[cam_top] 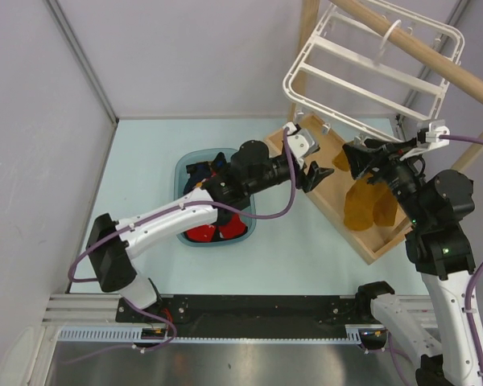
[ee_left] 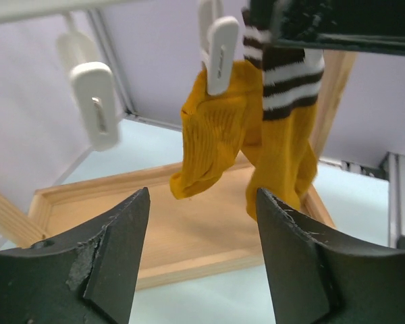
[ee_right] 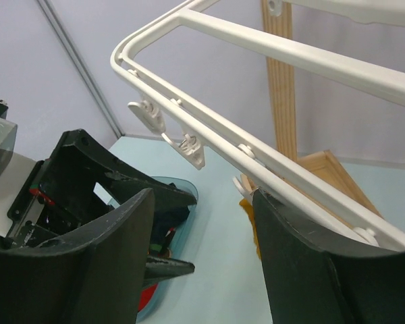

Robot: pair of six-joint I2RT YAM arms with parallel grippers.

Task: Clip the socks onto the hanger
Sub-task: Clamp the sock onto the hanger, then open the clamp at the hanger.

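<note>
Left pincer (ee_left: 202,194) is spread wide, nothing in it. Dead ahead and a bit higher hangs a plain mustard-yellow fabric sock (ee_left: 209,135), long axis straight down. It's pegged by a small white plastic clip (ee_left: 221,50) under the big white plastic rectangular drying frame (ee_right: 290,52). Just right of it, the longer mustard sock with the dark white-striped cuff (ee_left: 287,135) dangles below the right pincer (ee_right: 202,196) (spread too), so that arm's nearer. Can't tell if that cuff's clipped. A free white clip (ee_left: 98,101) sits up-left.
</note>
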